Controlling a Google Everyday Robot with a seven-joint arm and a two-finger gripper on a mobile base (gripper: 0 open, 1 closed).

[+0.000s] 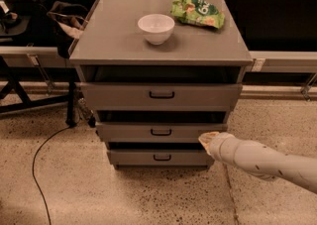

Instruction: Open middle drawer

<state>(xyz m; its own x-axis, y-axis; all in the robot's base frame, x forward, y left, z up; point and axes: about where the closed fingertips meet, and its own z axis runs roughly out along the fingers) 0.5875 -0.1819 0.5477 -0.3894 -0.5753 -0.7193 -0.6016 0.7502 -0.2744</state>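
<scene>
Gripper [208, 139], shut, lies at the right end of the middle drawer [124, 133], second of three beneath the cabinet top [111, 40], right of its loop handle [161, 132], apparently placed to reach that pull.

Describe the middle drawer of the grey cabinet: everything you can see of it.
The middle drawer shows a wide, flat grey front, matte like painted metal or laminate, with a small black loop handle at its centre. It sits level between the taller top drawer and the narrower bottom drawer. A dark gap runs above it, and its inside is hidden. The claw is at its lower right corner; contact cannot be told.
</scene>
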